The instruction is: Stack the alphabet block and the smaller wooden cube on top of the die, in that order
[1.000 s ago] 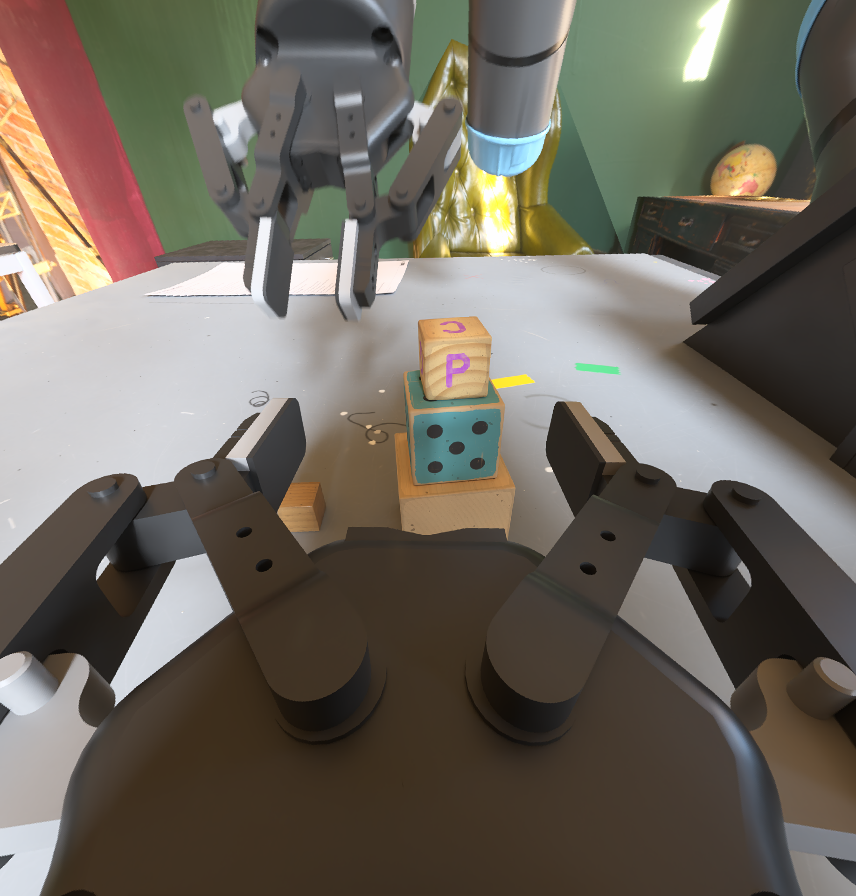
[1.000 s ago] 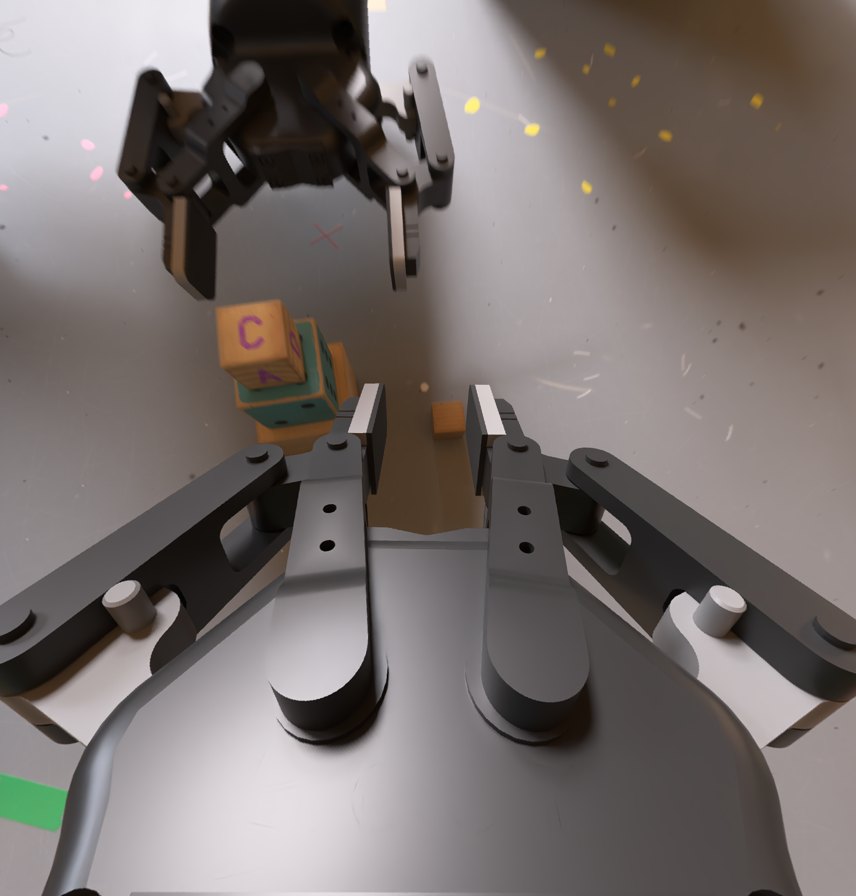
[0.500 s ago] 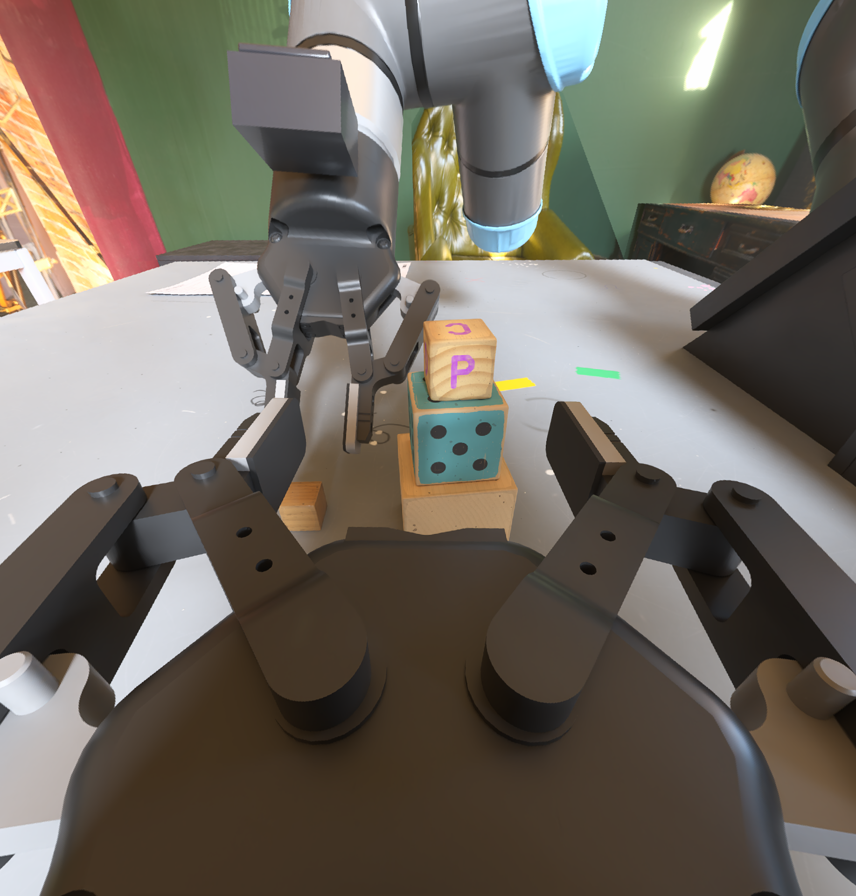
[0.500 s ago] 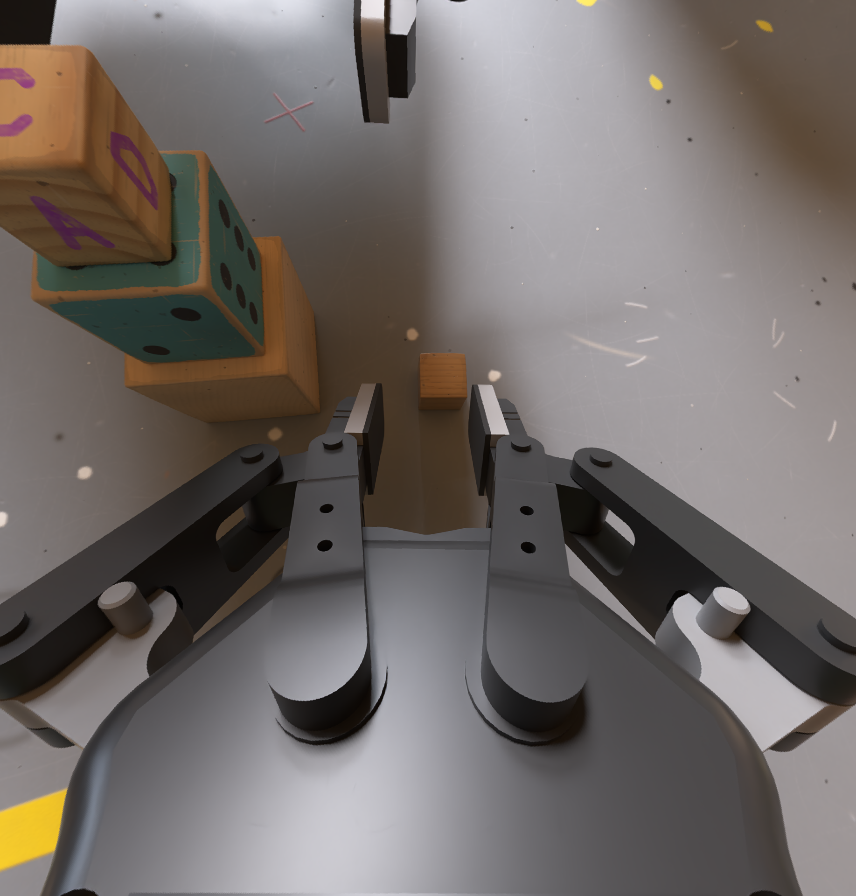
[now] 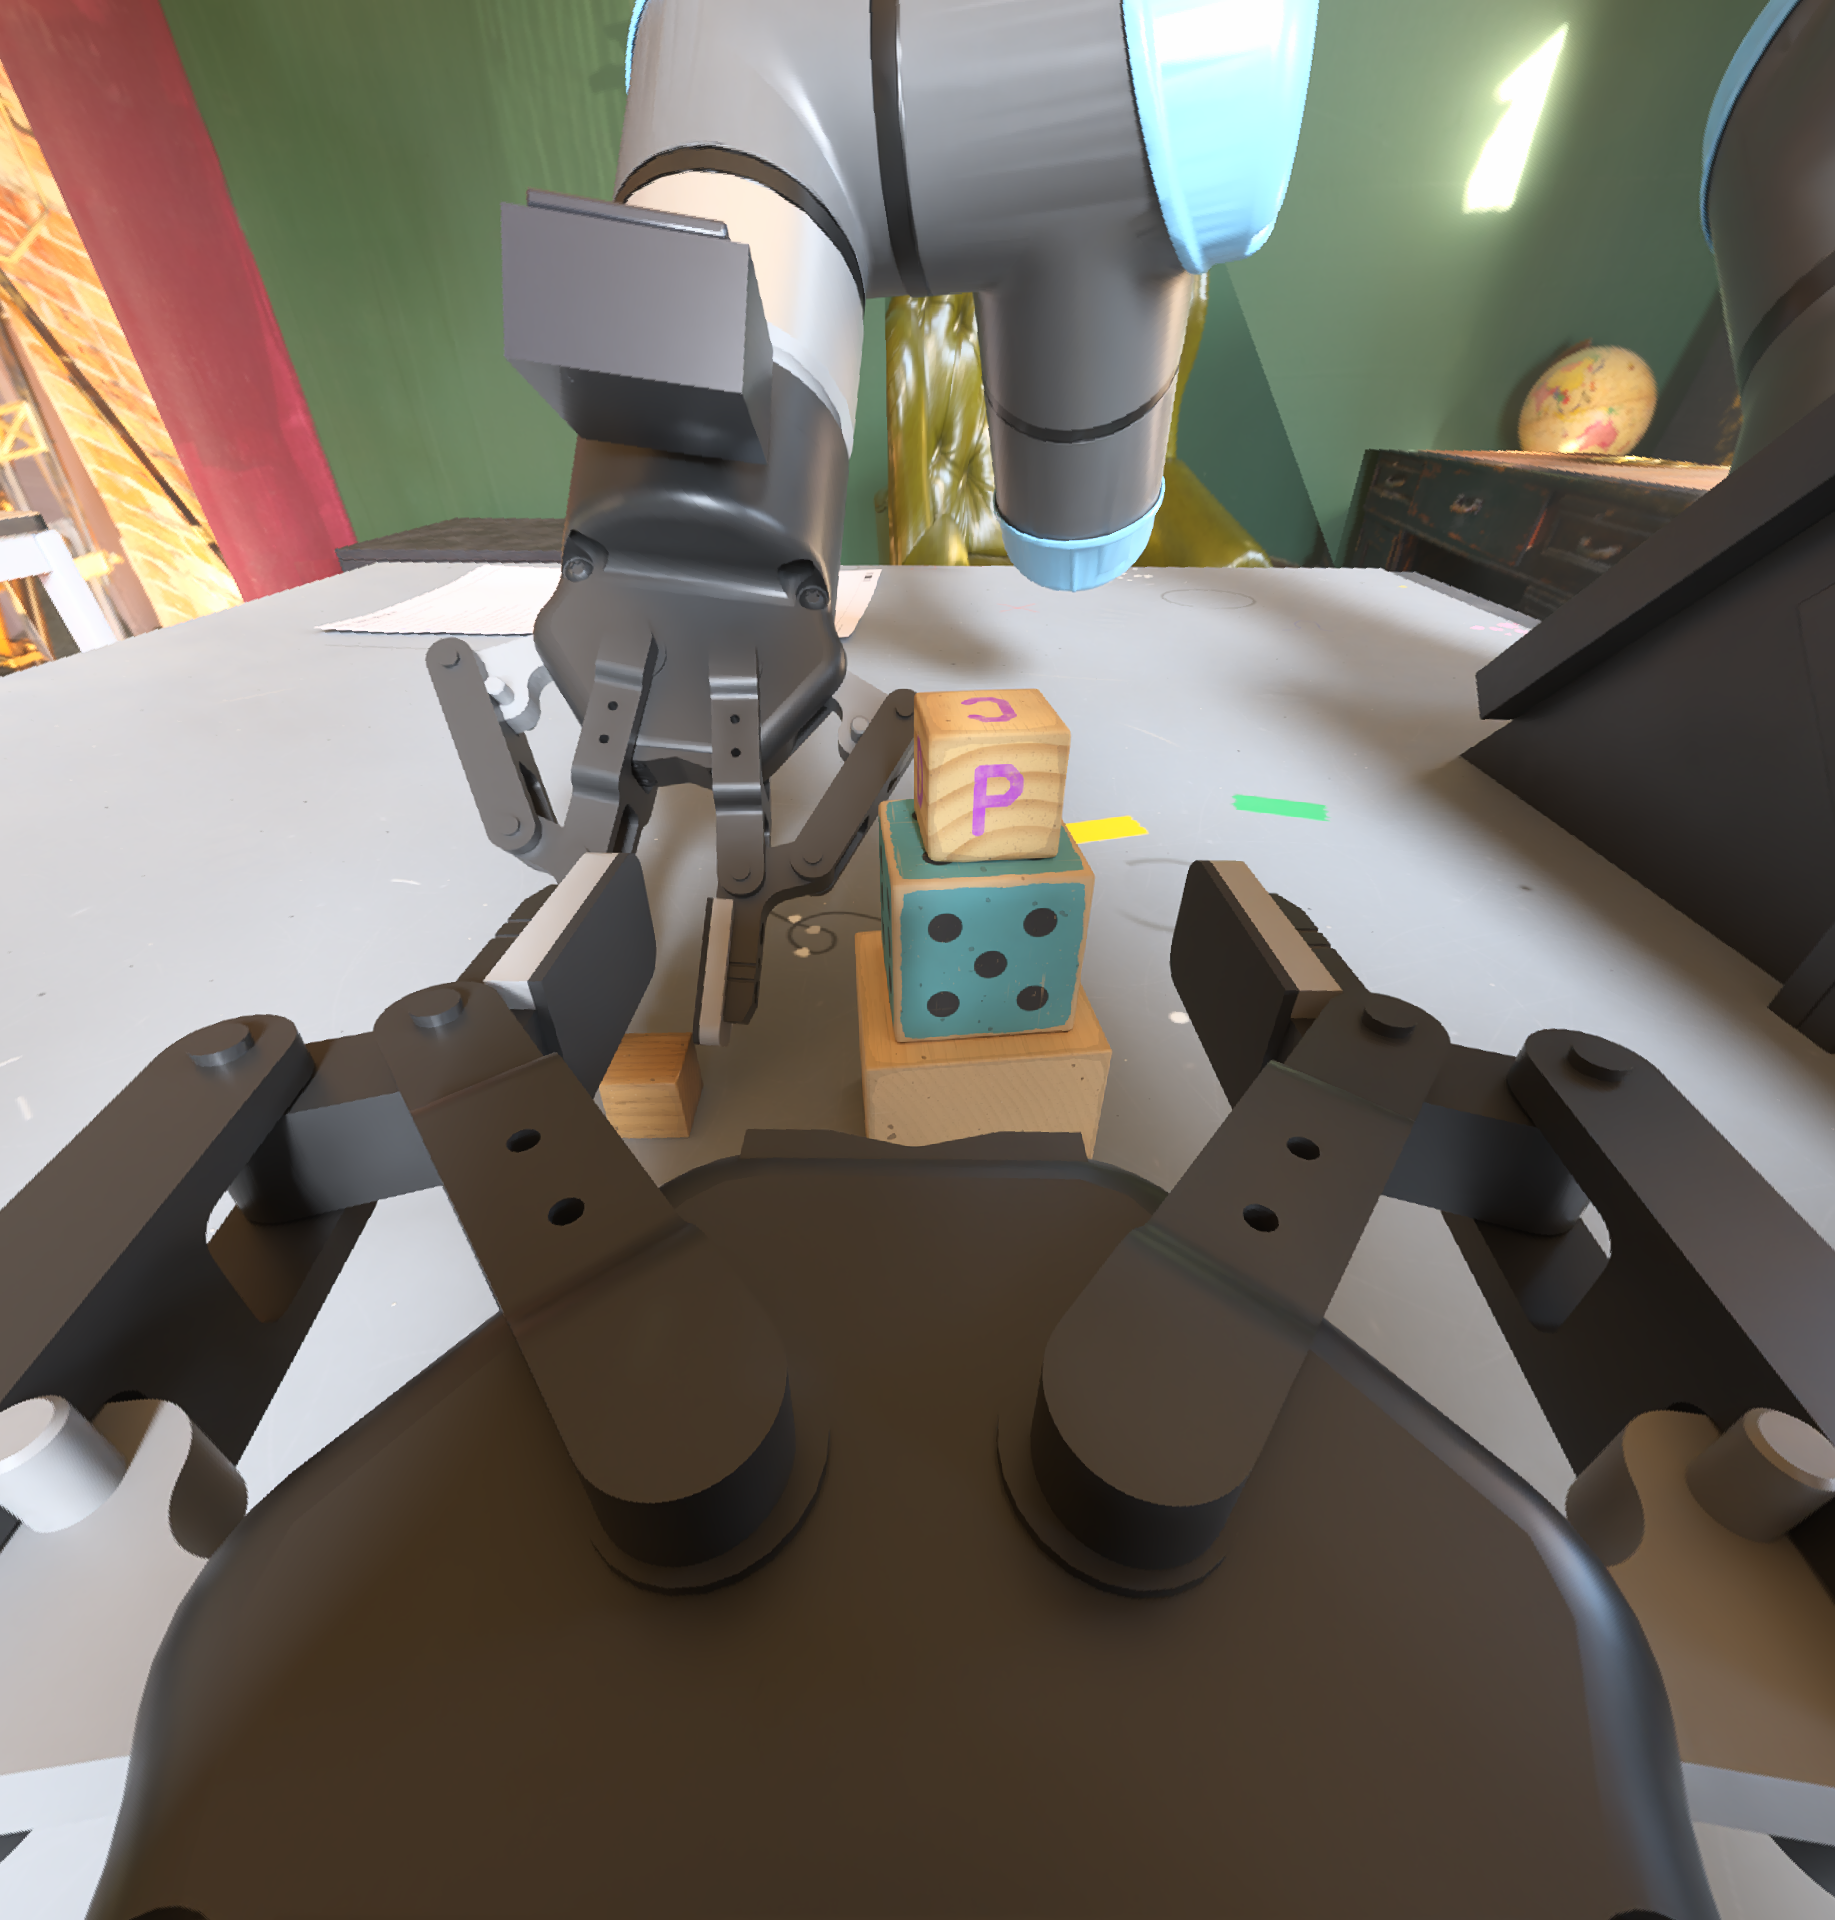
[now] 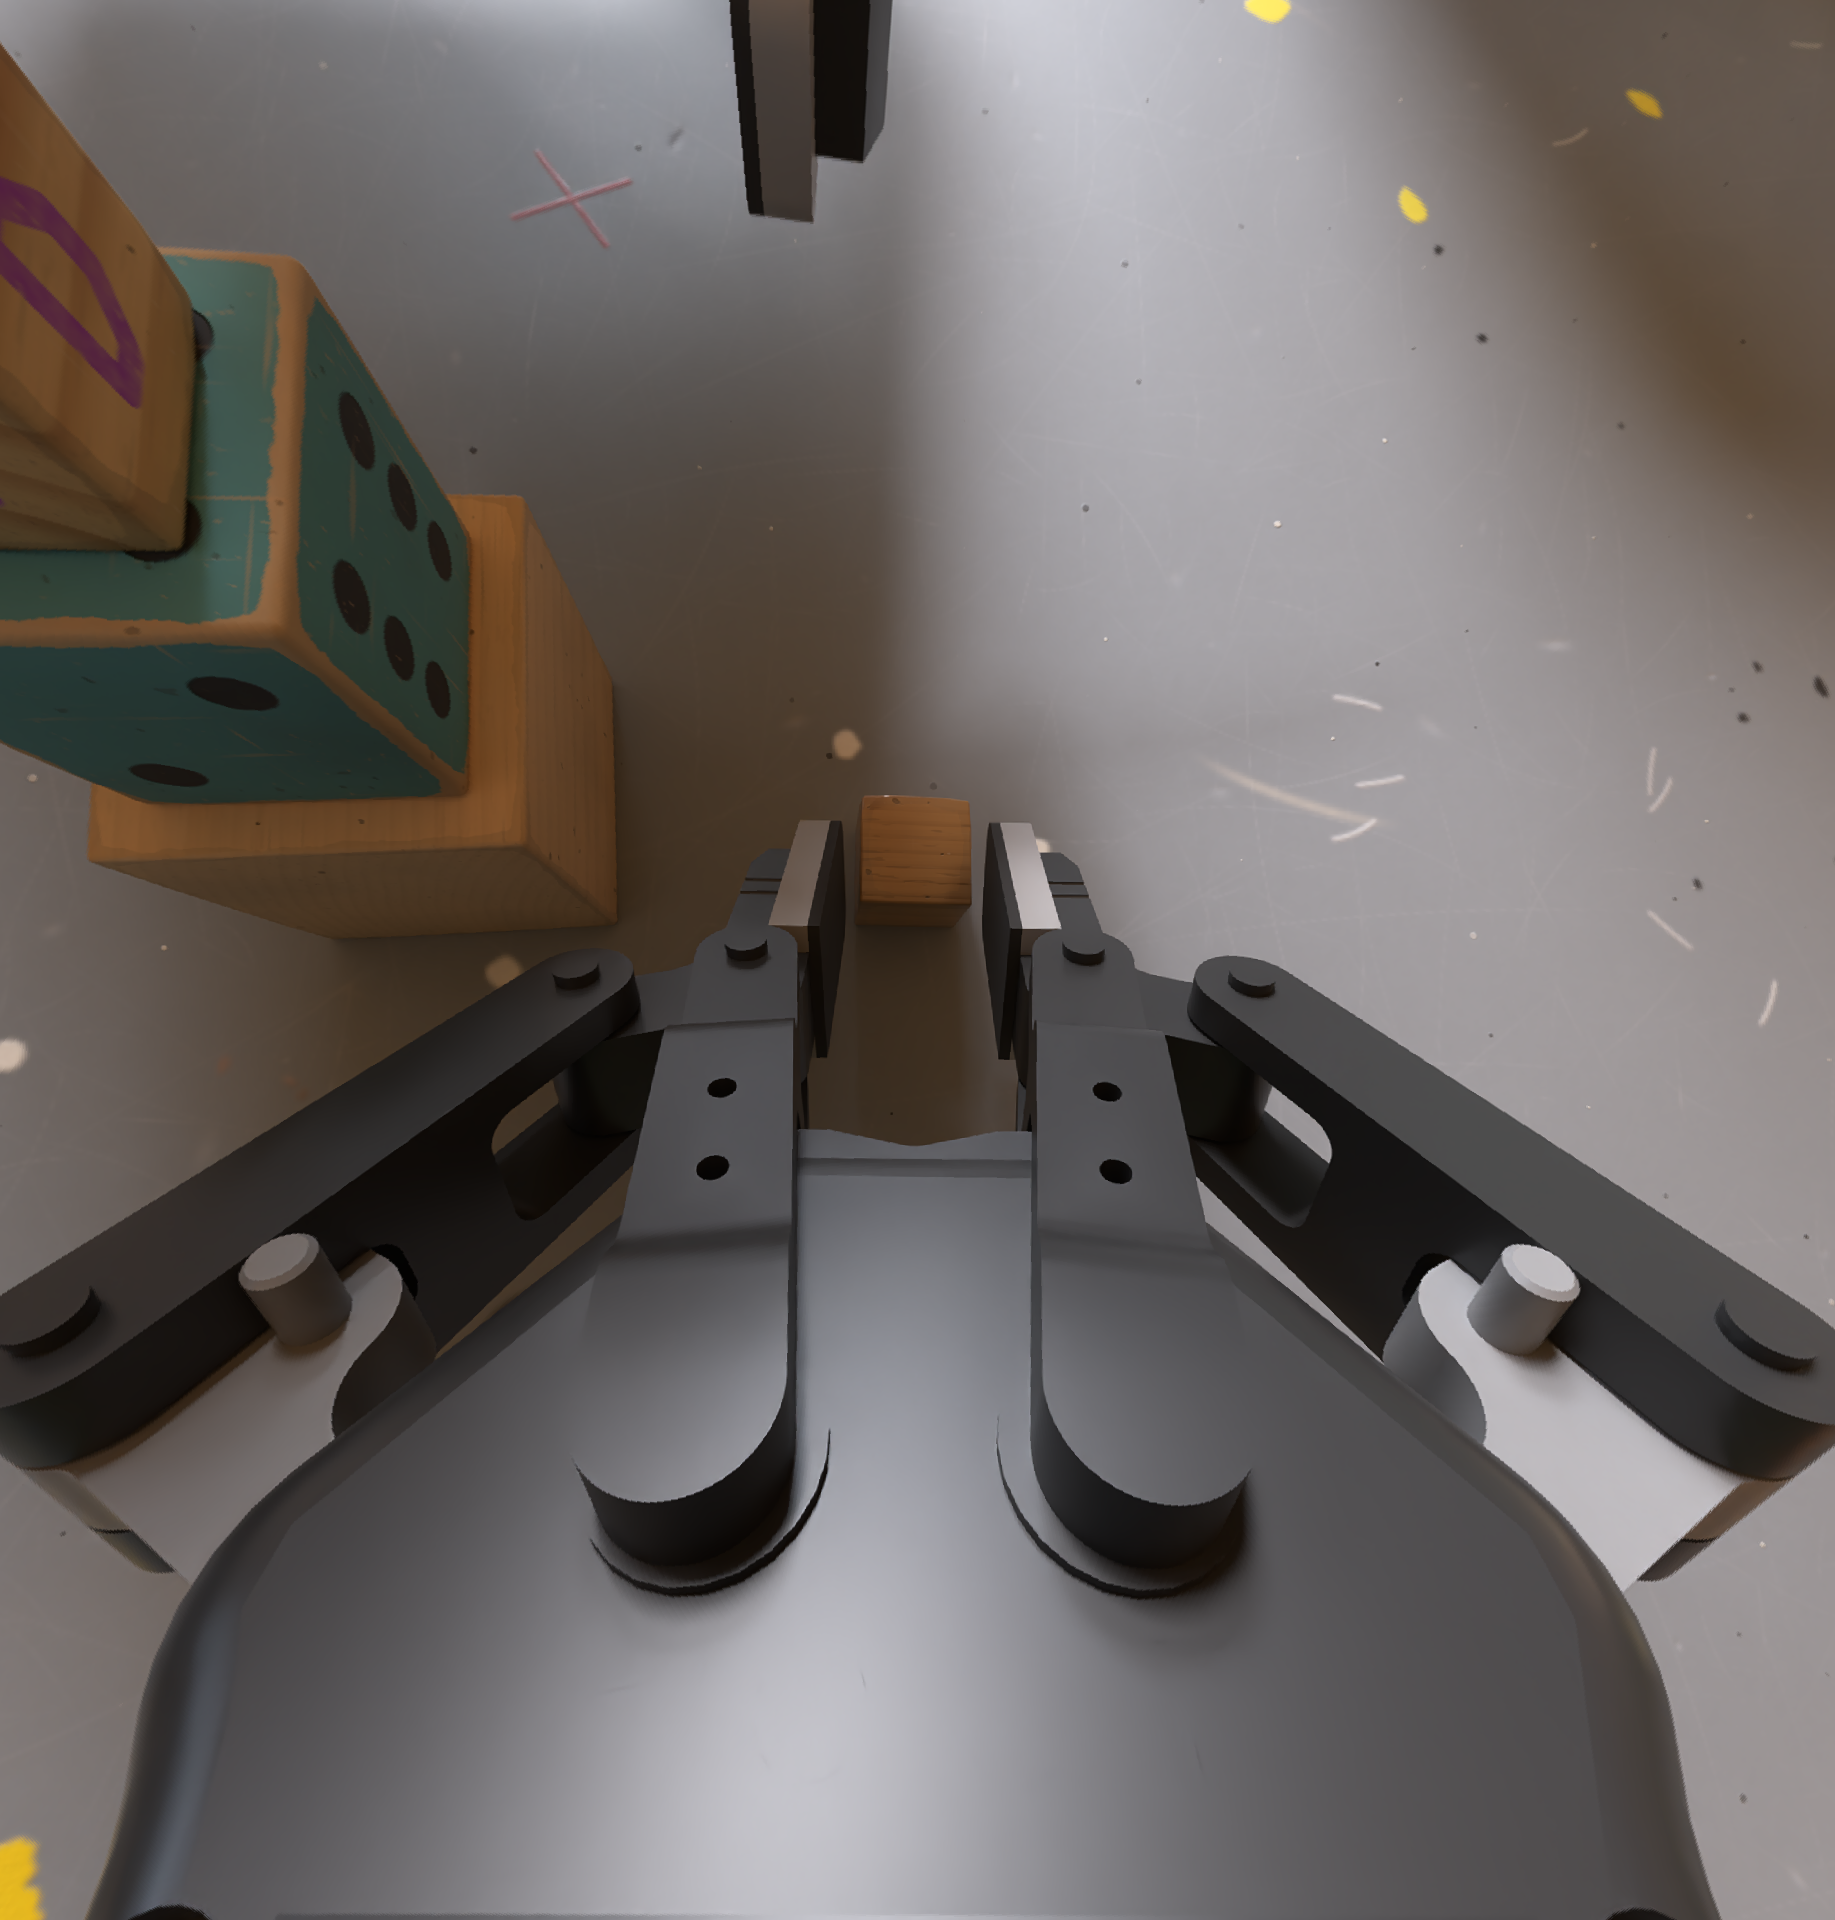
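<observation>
The alphabet block (image 5: 991, 774) sits on the teal die (image 5: 980, 961), which sits on a larger wooden cube (image 5: 980, 1091). The smaller wooden cube (image 5: 648, 1086) lies on the table left of the stack. My left gripper (image 5: 913, 935) is open and empty, held back in front of the stack. My right gripper (image 6: 915, 883) is low over the table, open, with its fingers either side of the smaller cube (image 6: 913, 857) and a slim gap on each side. One of its fingers (image 5: 724, 966) shows in the left wrist view. The die (image 6: 217, 623) and alphabet block (image 6: 51, 364) stand at its left.
The grey table (image 5: 165, 831) carries a sheet of paper (image 5: 445, 608) at the far left and yellow (image 5: 1105, 828) and green (image 5: 1279, 807) tape marks behind the stack. A dark slanted box (image 5: 1723, 779) stands at the right. The left gripper's finger (image 6: 804, 104) hangs ahead of the right gripper.
My right gripper has come down from above the table to the smaller cube, and its fingers now straddle it. The left gripper and the stack have not moved.
</observation>
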Available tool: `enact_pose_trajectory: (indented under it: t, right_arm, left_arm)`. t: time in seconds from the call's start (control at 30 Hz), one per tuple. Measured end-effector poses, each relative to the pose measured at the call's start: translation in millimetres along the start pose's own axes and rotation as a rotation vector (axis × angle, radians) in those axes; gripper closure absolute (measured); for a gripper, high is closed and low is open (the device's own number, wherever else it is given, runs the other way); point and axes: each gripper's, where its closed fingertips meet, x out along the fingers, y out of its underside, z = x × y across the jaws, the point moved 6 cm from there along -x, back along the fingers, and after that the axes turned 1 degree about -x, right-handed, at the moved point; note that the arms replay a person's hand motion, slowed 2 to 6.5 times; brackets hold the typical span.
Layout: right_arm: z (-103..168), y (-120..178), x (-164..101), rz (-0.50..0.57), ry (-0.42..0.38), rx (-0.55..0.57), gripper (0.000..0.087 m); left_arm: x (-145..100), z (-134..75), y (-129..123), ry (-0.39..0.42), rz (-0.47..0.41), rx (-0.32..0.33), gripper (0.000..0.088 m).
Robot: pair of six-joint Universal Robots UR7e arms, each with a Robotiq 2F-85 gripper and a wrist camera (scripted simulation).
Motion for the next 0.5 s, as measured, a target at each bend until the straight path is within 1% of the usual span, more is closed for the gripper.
enact_pose_trajectory:
  t: [0.2, 0.27, 0.5]
  right_arm:
    - [0.5, 2.4, 5.3, 0.015, -0.012, 0.000, 0.0639]
    - [0.3, 3.0, 5.8, 0.017, -0.011, 0.000, 0.0667]
    - [-1.8, 2.8, 2.4, 0.011, 0.005, 0.014, 0.0667]
  left_arm:
    - [0.4, -0.5, 0.3, 0.001, 0.005, 0.005, 0.0023]
    - [0.5, -0.6, 0.4, 0.001, 0.006, 0.005, 0.0023]
    - [0.3, -0.5, 0.3, 0.001, 0.005, 0.004, 0.0023]
